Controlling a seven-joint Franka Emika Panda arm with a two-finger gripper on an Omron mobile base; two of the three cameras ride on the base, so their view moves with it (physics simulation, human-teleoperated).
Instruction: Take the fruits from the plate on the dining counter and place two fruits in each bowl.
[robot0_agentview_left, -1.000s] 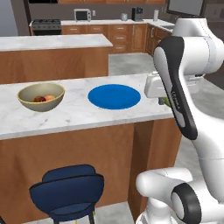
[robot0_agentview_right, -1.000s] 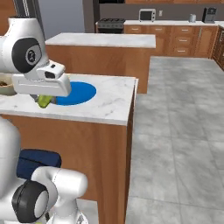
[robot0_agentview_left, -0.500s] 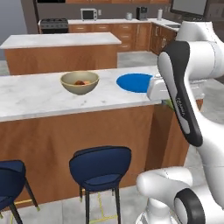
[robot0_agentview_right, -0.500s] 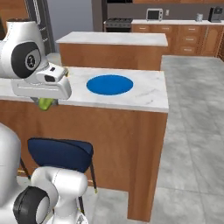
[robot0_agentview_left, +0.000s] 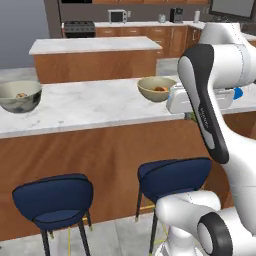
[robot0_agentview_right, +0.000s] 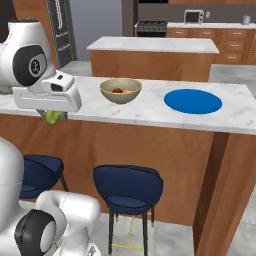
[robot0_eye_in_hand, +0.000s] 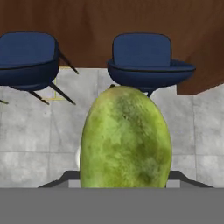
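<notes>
Right base view: hand (robot0_agentview_right: 54, 117) gripping green fruit (robot0_agentview_right: 53, 117)

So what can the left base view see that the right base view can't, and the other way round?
The left base view alone takes in the pale grey bowl at the far left of the dining counter. The right base view alone shows the blue plate whole and bare, and the green fruit under the gripper. Both share the beige bowl with fruit inside, the counter and the blue stools.
</notes>
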